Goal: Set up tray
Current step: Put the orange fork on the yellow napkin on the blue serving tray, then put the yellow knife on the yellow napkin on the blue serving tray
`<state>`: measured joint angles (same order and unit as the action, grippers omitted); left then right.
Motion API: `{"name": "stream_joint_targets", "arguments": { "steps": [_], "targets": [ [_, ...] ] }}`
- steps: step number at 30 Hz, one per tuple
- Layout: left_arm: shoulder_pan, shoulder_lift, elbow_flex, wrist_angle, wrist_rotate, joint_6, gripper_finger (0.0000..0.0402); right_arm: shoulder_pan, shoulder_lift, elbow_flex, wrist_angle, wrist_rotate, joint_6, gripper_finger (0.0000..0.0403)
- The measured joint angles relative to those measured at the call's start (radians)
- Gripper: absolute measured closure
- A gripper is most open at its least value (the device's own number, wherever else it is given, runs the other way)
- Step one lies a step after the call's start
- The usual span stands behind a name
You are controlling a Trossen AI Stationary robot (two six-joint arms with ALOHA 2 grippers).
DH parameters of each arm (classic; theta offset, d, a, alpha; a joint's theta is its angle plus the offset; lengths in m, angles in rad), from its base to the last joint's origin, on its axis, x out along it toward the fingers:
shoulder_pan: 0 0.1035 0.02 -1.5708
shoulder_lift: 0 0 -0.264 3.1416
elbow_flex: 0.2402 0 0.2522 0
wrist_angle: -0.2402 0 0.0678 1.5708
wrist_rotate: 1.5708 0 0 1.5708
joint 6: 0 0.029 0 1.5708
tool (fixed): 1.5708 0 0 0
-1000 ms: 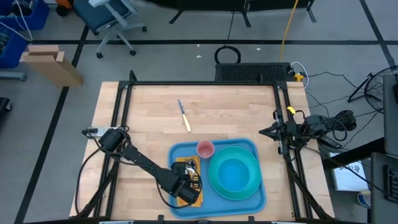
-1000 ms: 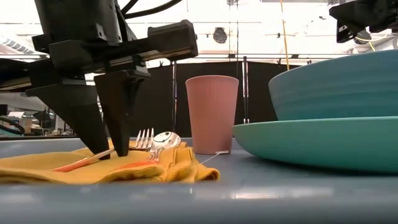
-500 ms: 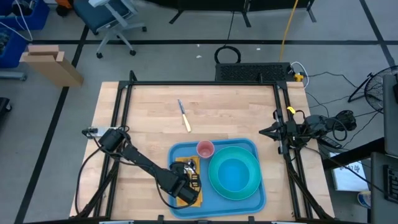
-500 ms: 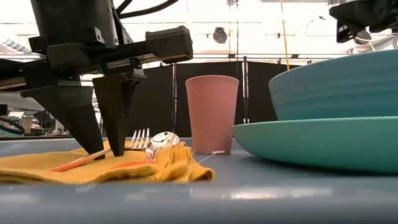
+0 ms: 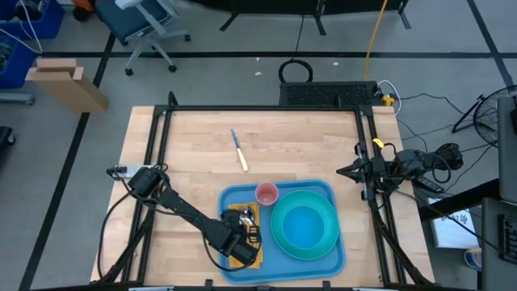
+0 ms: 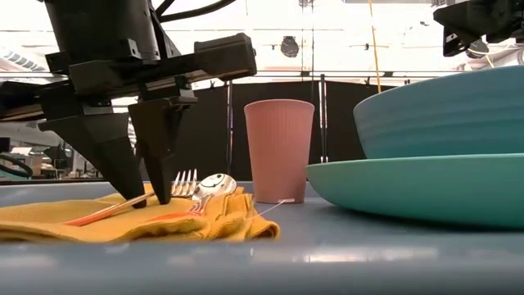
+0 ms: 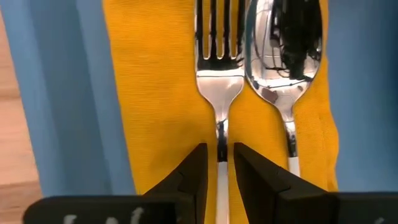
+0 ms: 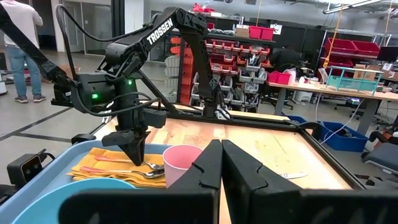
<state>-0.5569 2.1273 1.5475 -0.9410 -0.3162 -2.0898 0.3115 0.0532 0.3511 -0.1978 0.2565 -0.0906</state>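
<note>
Left gripper [image 7: 219, 163] — jaws marginally wider now — straddles fork [image 7: 219, 93] handle (on napkin [image 7: 155, 93]).

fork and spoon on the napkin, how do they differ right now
The fork has tines; the spoon has a smooth rounded bowl. The left gripper straddles the fork's handle; the spoon's handle lies free beside it. Both are shiny metal, lying parallel on the yellow napkin.
</note>
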Motion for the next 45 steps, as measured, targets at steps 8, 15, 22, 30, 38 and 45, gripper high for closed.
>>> {"name": "stream_joint_targets", "arguments": {
  "steps": [8,15,22,30,38,45],
  "targets": [
    [-0.002,0.000,0.002,0.007,0.036,0.059,0.0321,0.000,0.000,0.000,0.000,0.000,0.005,0.0403],
    [0.000,0.000,0.137,-0.200,0.077,0.158,0.0321,0.000,0.000,0.000,0.010,0.000,0.001,0.0403],
    [0.111,-0.006,0.380,-0.636,0.037,0.396,0.0321,0.000,0.000,0.000,0.016,0.000,0.000,0.0403],
    [0.357,-0.086,0.376,-0.617,-0.053,0.953,0.0321,0.000,0.007,-0.001,0.019,0.001,0.023,0.0403],
    [0.615,-0.190,0.370,-0.615,-0.187,1.511,0.0321,0.000,0.010,-0.001,0.006,-0.001,0.023,0.0403],
    [0.861,-0.232,0.370,-0.496,-0.171,2.074,0.0362,0.000,0.010,-0.001,0.002,0.000,0.025,0.0403]
  ]
}}
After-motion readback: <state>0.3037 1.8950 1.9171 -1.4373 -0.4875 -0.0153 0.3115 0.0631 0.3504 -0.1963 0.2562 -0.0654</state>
